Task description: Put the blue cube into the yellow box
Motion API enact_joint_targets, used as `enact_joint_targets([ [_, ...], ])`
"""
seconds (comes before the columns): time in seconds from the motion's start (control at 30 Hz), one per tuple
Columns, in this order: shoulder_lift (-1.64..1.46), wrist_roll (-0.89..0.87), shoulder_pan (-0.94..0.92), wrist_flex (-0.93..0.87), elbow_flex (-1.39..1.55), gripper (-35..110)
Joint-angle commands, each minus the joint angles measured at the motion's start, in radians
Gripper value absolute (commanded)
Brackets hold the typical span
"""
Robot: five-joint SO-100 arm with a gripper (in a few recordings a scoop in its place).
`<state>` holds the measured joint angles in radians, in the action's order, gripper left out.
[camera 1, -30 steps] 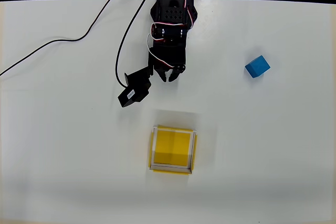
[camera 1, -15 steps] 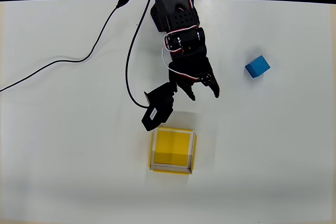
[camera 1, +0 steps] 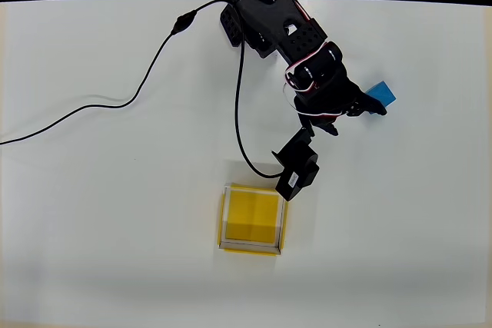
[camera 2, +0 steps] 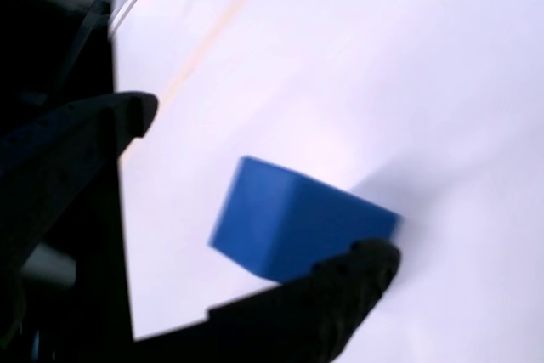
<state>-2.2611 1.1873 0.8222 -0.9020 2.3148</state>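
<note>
My claw (camera 1: 360,113) is spread beside the blue cube (camera 1: 382,94) on the white table (camera 1: 92,213). I should centre the cube between both fingers before pinching.

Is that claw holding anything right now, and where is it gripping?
Nothing yet. The open gripper has its fingers either side of the cube, not closed on it.

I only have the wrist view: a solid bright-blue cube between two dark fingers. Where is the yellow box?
Observer: In the overhead view, the shallow yellow-floored box with pale walls sits on the white table, down-left of the blue cube and well apart from it.
Operator: Anything in it?
Observer: No, its yellow floor is bare.
Operator: Anything near it?
Observer: A small black block with a white label, carried on the arm, hangs by its upper right corner.
</note>
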Motion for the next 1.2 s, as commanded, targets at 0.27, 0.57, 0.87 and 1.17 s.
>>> enact_joint_targets([
  [0.27, -0.037, -0.02, 0.25, 0.152, 0.017, 50],
  [0.57, -0.064, -0.018, 0.291, 0.233, 0.16, 50],
  [0.87, -0.048, -0.017, 0.278, 0.319, 0.247, 50],
  [1.17, 0.041, -0.005, 0.261, 0.437, 0.291, 49],
])
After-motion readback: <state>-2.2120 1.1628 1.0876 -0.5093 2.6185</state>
